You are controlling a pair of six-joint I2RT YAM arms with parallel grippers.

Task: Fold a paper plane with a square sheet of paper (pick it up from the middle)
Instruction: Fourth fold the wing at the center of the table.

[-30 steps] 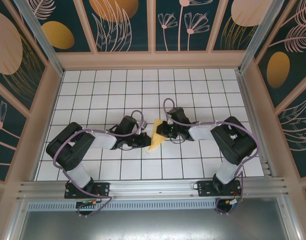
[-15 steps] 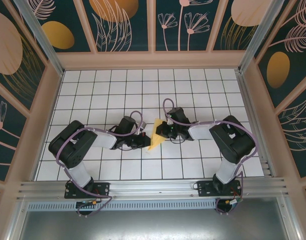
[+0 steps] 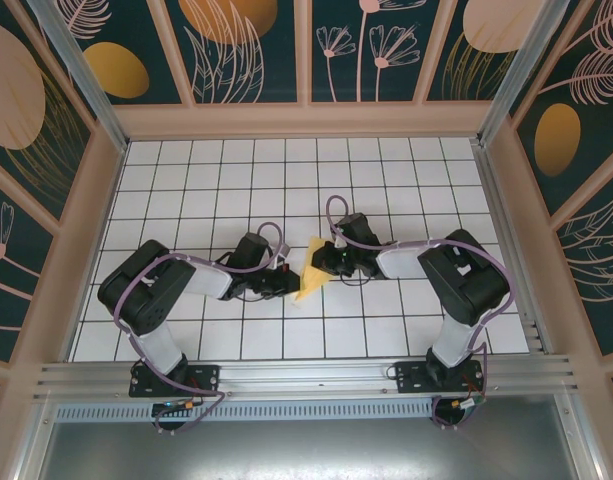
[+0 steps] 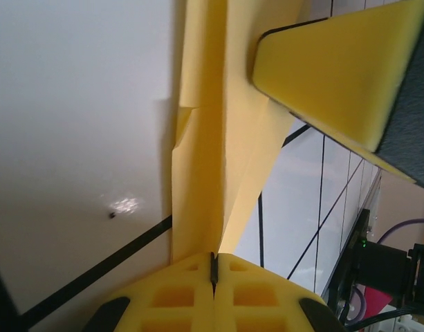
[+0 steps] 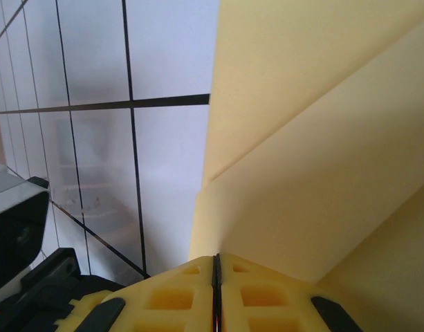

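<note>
Little changed vs a sec ago: your left arm's elbow crept inward, but the sheet of paper [image 3: 309, 278], now a creased wedge, hasn't budged. So I'd say the crease is being held, not advanced. Left tool [image 3: 290, 283] has its pads together, clamped on the wedge's edge. Right tool [image 3: 322, 262] is likewise pinched on the opp. edge. Paper sits between both tools, low by the table [image 3: 216, 180]. Main obstacle: the tools crowd each other tip to tip. Cables & walls are well apart.

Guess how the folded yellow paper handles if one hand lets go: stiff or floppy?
Probably stiffer along its length: the paper shows stacked folds and a crease. Likely very light: its edges look thin. Pinched at its edges by the left hand and right hand, it may droop or swing if one releases.
</note>
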